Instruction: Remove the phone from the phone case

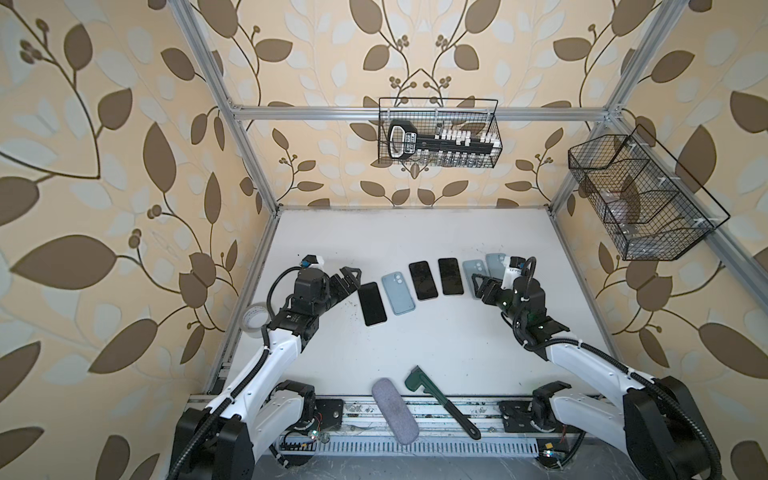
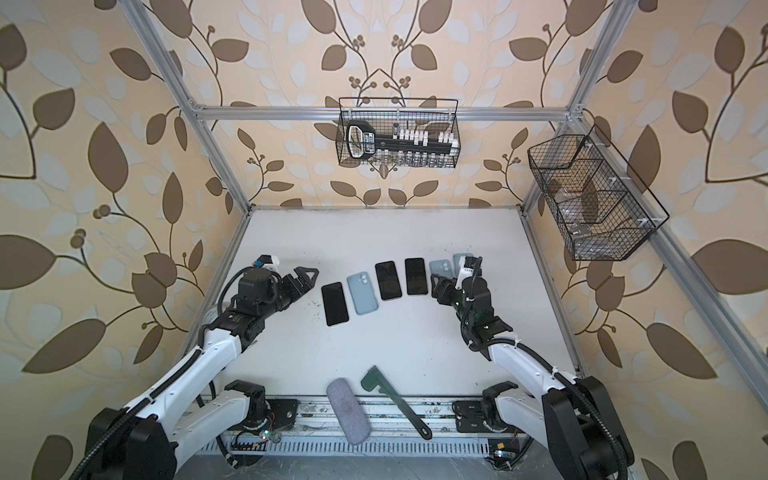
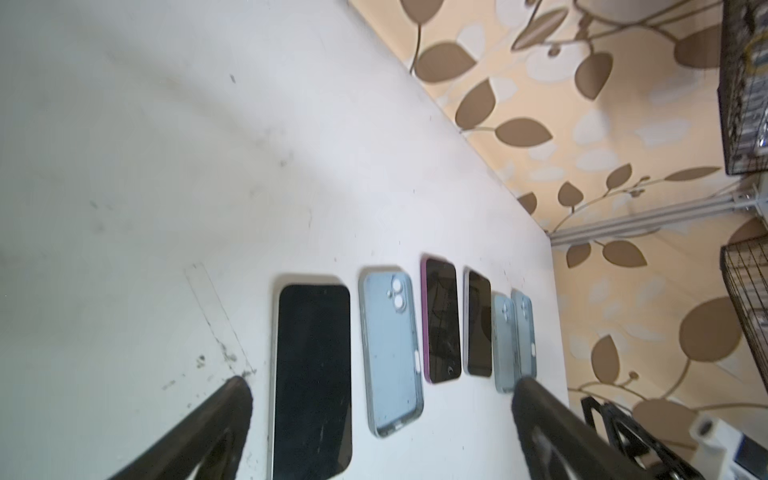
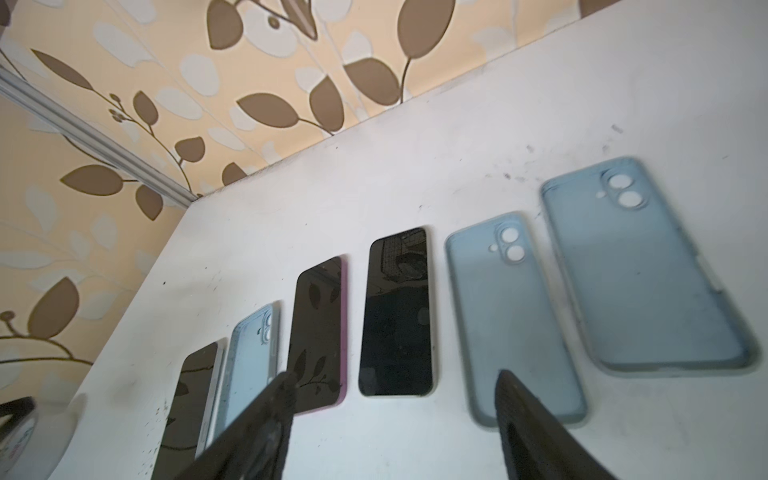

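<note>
Three dark-screened phones and three empty light-blue cases lie flat in a row on the white table (image 1: 415, 232). From the left come a phone (image 1: 372, 303) (image 3: 311, 382), a case (image 1: 398, 293) (image 3: 390, 353), a pink-rimmed phone (image 1: 423, 280) (image 4: 318, 328), a phone (image 1: 450, 276) (image 4: 397, 316) and two cases (image 1: 473, 270) (image 4: 511, 316). Whether the pink rim is a case I cannot tell. My left gripper (image 1: 352, 281) (image 3: 382, 386) hangs open just left of the row, holding nothing. At the row's right end, my right gripper (image 1: 476, 287) (image 4: 395, 378) is open and empty.
A tape roll (image 1: 255, 318) sits by the left arm. A grey pouch (image 1: 395, 415) and a green wrench (image 1: 440, 399) lie at the front edge. Wire baskets hang on the back wall (image 1: 440, 133) and the right wall (image 1: 640, 199).
</note>
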Tool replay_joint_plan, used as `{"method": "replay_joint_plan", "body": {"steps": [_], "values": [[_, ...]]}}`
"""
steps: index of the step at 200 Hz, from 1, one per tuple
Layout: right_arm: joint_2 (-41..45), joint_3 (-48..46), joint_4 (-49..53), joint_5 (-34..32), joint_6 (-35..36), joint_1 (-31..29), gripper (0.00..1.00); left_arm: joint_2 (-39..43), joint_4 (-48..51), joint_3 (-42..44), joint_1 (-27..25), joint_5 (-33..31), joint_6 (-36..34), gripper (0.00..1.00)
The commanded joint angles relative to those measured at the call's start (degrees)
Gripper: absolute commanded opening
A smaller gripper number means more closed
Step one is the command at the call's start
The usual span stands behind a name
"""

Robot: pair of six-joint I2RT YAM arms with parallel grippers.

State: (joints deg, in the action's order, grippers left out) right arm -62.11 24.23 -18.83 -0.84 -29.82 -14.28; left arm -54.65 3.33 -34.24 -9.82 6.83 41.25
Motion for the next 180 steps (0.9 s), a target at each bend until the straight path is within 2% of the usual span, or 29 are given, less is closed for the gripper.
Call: {"method": "replay_joint_plan", "body": {"steps": [1,14,36,46,60,77,100,115,154,180], "values": [[1.0,3.6,6.7,1.4,5.2,2.8,0.84,-0.6,9.7,-4.5,-0.4,-15.8,-4.9,0.99],[1.4,4.7,8.5,0.7,6.8,4.4,0.92,-1.7,9.0,-5.6,-0.4,-21.2,-4.6,0.99],[1.8,5.4,9.4,-0.7,8.6,6.4,1.0,-2.8,4.5,-6.0,-0.4,-25.4,-11.3,0.99],[1.9,5.8,9.8,-1.7,9.1,7.0,1.0,-3.6,2.0,-5.8,-0.4,-27.8,-15.2,0.99],[1.9,6.1,9.9,-2.3,10.7,7.7,1.0,-5.0,-3.5,-4.2,-0.4,-28.3,-24.5,0.99],[2.3,5.8,9.1,-3.2,12.2,8.0,1.0,-6.1,-7.2,-1.9,-0.4,-33.9,-26.9,0.99],[2.3,6.0,9.2,-4.3,13.6,8.1,1.0,-8.3,-13.8,1.6,-0.3,-38.0,-31.4,0.99],[2.3,6.0,9.3,-6.9,14.8,8.1,1.0,-10.0,-20.4,5.0,0.1,-37.5,-33.2,0.99],[-0.1,5.5,7.6,-17.5,17.8,8.0,1.0,-15.0,-29.8,8.6,1.3,-34.4,-35.9,0.99],[-3.8,5.2,4.9,-15.8,21.0,8.4,1.0,-16.9,-33.5,8.6,3.2,-30.6,-37.4,0.99]]}}
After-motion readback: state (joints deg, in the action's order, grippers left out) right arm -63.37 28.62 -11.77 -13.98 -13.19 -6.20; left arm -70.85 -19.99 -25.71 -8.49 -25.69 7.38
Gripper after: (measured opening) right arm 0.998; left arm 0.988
